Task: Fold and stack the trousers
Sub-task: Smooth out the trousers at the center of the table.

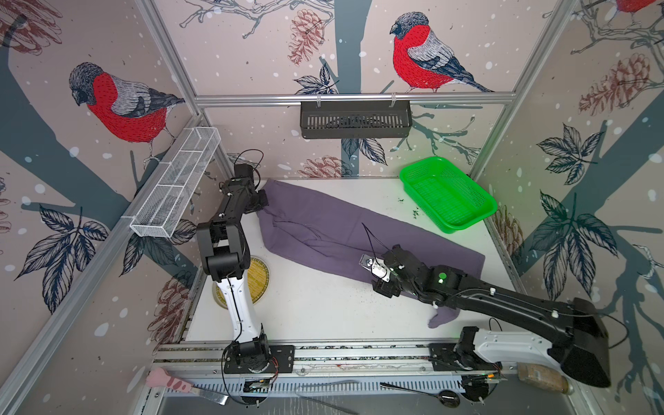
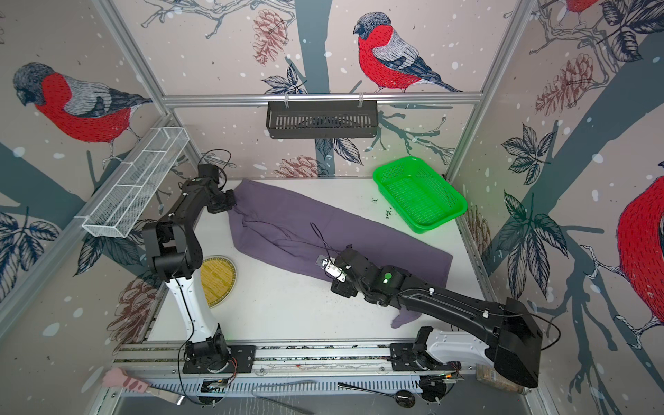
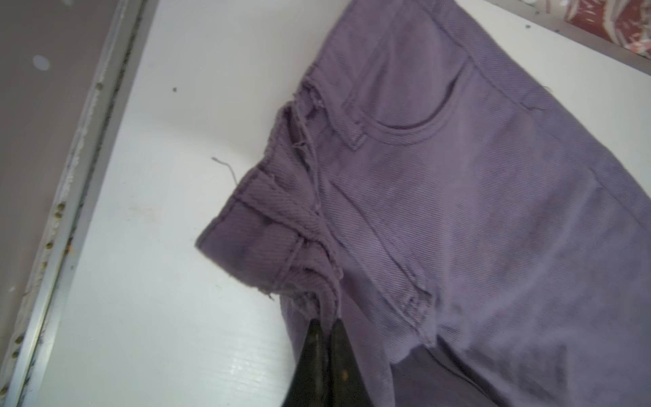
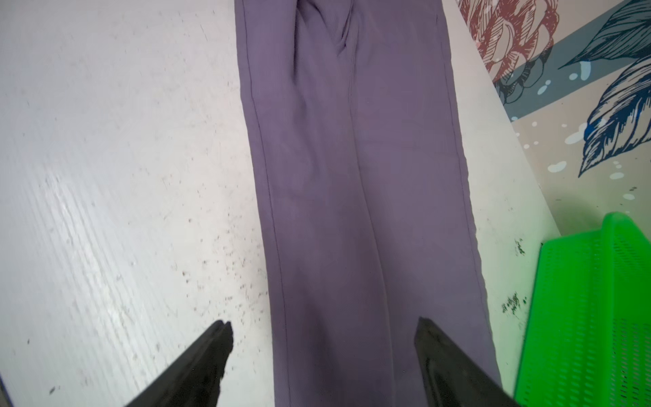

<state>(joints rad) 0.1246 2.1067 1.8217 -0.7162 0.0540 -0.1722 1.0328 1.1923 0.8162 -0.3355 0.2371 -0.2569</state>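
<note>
Your right arm (image 1: 503,298) lies across the legs of the trousers (image 1: 323,226), so part of them is hidden. A small bit of cloth pokes out from under that arm, near the front edge of the surface (image 1: 316,312). You cannot tell how the cloth lies below the arm.

The trousers run slanted. The waist is by the far left corner and the legs reach toward the right edge.

Your left gripper (image 3: 327,323) is pinched tight on the waist cloth. In both top views it is mostly hidden by its own wrist.

Your right gripper (image 4: 324,326) is spread wide and holds nothing. One finger is over the bare surface and one is over a leg. They do not touch down.

A yellow round thing (image 1: 261,276) sits by the left edge, half hidden behind your left arm (image 1: 230,251). It is hard to say what it is.

A green basket (image 1: 449,194) fills the far right corner, just beside the trousers but not touching them.

There is bare room in the middle, between the trousers and the front edge. Tiny dark crumbs (image 4: 225,253) lie there.
</note>
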